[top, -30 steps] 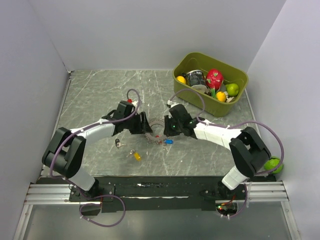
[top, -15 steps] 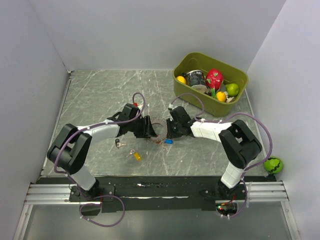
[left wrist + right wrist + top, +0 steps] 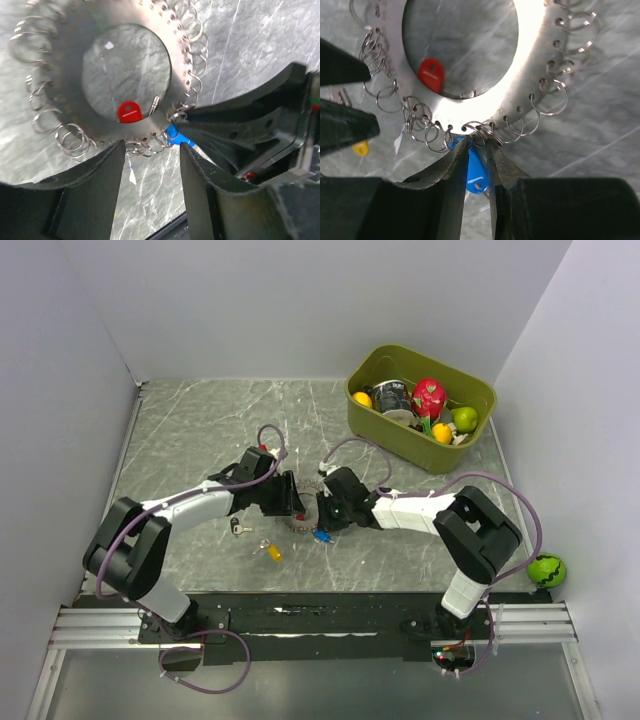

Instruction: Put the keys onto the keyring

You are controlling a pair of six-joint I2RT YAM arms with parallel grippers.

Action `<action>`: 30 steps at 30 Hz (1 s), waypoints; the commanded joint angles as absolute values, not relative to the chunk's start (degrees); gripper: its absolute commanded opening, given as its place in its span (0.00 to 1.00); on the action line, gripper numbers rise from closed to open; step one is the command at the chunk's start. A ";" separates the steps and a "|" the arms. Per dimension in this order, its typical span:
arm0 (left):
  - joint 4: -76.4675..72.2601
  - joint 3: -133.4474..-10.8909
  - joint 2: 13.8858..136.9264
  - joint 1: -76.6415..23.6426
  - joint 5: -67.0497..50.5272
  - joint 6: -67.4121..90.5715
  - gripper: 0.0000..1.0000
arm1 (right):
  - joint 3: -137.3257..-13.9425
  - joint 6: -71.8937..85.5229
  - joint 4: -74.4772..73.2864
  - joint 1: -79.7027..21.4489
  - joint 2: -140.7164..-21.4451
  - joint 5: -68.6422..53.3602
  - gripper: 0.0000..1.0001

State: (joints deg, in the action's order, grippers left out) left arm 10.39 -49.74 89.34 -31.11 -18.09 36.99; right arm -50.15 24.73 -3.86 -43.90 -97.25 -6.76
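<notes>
The keyring [image 3: 299,519] is a flat metal disc [image 3: 530,55] with a big centre hole and many small split rings round its rim. A red-capped key [image 3: 431,74] and a blue-capped key [image 3: 475,172] hang on it. My right gripper [image 3: 479,142] is pinched on split rings at the rim, the blue cap showing behind its jaws. My left gripper [image 3: 150,150] stands open at the disc's [image 3: 65,107] other side, nothing between its fingers. The loose keys lie on the table left of the disc, black-capped [image 3: 237,529] and yellow-capped [image 3: 271,551].
An olive bin [image 3: 456,454] with fruit and cans stands at the back right. A green ball [image 3: 546,569] lies by the right wall near the right arm's base. Grey walls enclose the marble table on three sides.
My right gripper has moved left and nearer with the keyring, the blue cap travelling with it. The left gripper shifted slightly toward the disc. The loose keys stayed put.
</notes>
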 commanded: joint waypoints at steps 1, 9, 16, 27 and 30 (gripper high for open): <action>13.35 -49.92 84.82 -31.29 -13.89 35.60 0.54 | -48.43 26.63 -7.03 -45.35 -93.52 -7.13 0.30; 16.70 -48.78 81.83 -31.29 -12.47 35.85 0.53 | -47.20 26.10 -6.77 -45.18 -85.00 -1.76 0.41; 14.59 -44.65 82.26 -31.29 -14.68 38.76 0.50 | -47.20 25.23 -6.50 -44.47 -83.58 -1.05 0.46; 11.78 -44.47 85.95 -31.29 -14.77 39.90 0.47 | -47.81 24.87 -6.77 -44.30 -85.08 -1.67 0.46; 10.90 -45.09 87.71 -31.29 -15.99 39.73 0.45 | -47.90 24.79 -7.03 -44.30 -85.17 -1.50 0.46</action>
